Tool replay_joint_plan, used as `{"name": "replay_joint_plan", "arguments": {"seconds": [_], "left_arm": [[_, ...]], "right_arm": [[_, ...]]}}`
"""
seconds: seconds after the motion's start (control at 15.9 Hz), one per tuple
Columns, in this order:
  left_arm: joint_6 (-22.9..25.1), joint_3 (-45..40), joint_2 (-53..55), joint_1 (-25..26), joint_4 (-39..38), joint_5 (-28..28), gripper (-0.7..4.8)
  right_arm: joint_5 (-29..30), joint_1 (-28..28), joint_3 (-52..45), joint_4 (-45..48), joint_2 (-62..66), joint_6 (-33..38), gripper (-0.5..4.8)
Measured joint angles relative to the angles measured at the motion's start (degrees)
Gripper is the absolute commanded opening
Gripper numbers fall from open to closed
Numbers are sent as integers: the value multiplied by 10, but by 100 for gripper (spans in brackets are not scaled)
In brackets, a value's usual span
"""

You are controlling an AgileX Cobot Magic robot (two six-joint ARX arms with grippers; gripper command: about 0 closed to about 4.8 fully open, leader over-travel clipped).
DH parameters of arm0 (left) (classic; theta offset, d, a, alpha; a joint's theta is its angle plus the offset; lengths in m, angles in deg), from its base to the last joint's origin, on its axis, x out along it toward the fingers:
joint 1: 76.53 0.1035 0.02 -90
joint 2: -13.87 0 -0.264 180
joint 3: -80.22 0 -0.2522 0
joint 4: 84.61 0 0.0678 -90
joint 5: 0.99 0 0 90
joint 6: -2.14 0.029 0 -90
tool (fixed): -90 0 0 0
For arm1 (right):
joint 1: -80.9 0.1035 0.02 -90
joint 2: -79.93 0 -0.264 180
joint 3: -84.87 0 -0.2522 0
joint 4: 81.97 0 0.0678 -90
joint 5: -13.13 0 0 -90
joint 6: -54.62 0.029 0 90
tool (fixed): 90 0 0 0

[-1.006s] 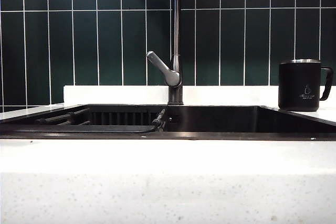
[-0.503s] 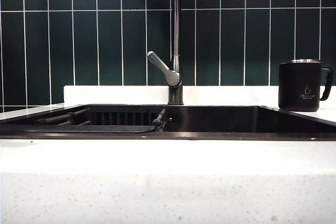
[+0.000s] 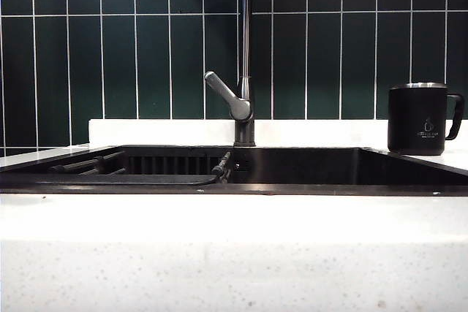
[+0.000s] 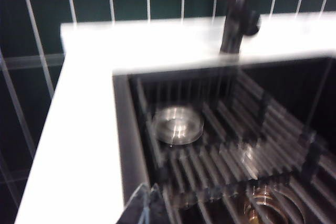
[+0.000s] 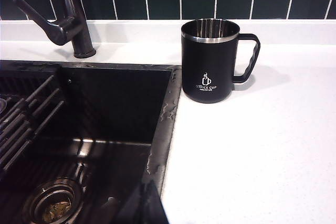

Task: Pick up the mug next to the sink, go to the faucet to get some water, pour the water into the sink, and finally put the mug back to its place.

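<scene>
Mug (image 5: 210, 60) is standing upright on the worktop (image 5: 252, 145), right by the sink (image 5: 105, 108) edge, handle pointing away from it. Left gripper (image 4: 144, 208) and right gripper (image 5: 149, 205) are both sitting closed, holding nothing, held level in front of the sink.

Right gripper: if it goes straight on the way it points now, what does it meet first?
Likely the mug, standing upright on the countertop beside the sink. The right gripper, shut, aims slightly sink-side of it, so it might first pass over the sink's edge; depth is unclear.

Mug (image 3: 418, 118) on countertop (image 3: 234, 253) right of sink (image 3: 292, 169); faucet (image 3: 244, 71) behind.
</scene>
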Motion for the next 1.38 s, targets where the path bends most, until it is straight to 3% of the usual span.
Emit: {"name": "replay_joint_plan", "arguments": {"seconds": [0.19,0.5,1.26,1.38], "left_arm": [[0,1,0,29,37,-19,-6],[0,1,0,75,37,-69,-6],[0,1,0,77,30,-79,-6],[0,1,0,77,30,-79,-6]], "right_arm": [[0,0,0,0,0,0,0],[0,0,0,0,0,0,0],[0,-1,0,-4,0,0,0],[-24,-7,-4,-3,0,-2,0]]}}
